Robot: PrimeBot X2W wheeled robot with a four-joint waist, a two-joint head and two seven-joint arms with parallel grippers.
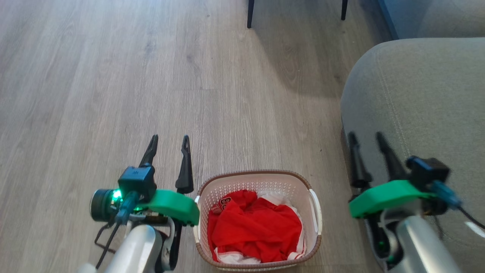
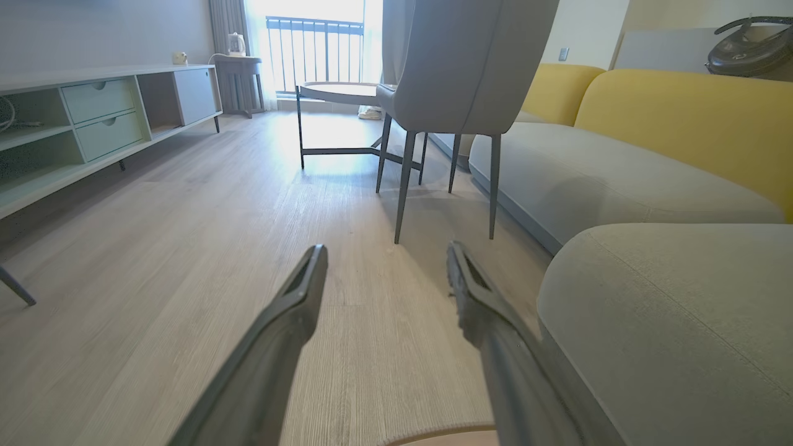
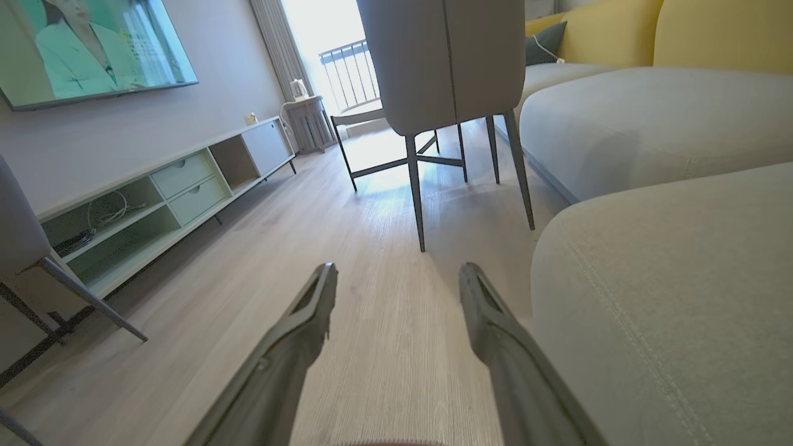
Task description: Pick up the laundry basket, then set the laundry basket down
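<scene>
- Fingers (image 1: 185, 167) of the left gripper (image 1: 170, 138): two long dark blades spread wide apart and holding nothing. They point forward over the wood-look floor (image 1: 113, 76).
- Right gripper (image 1: 365, 134): its fingers are likewise spread wide and empty, seen against the edge of the grey sofa (image 1: 416, 113).
- Laundry basket (image 1: 261, 184): cream perforated walls, brown rim, white side handles. It stands on the floor between the two arms, at the bottom centre of the head view, to the left of the sofa.
- Contents: a crumpled red garment (image 1: 257, 227) with white trim. A small red-and-white printed patch (image 1: 221, 204) lies at its upper left; its characters cannot be read with certainty.
- Background, right wrist view: a wall screen (image 3: 93, 49) shows a person and lines of text too blurred to read. Below it stands a pale green low cabinet (image 3: 186, 186), and a grey chair (image 3: 446, 62) stands ahead.
</scene>
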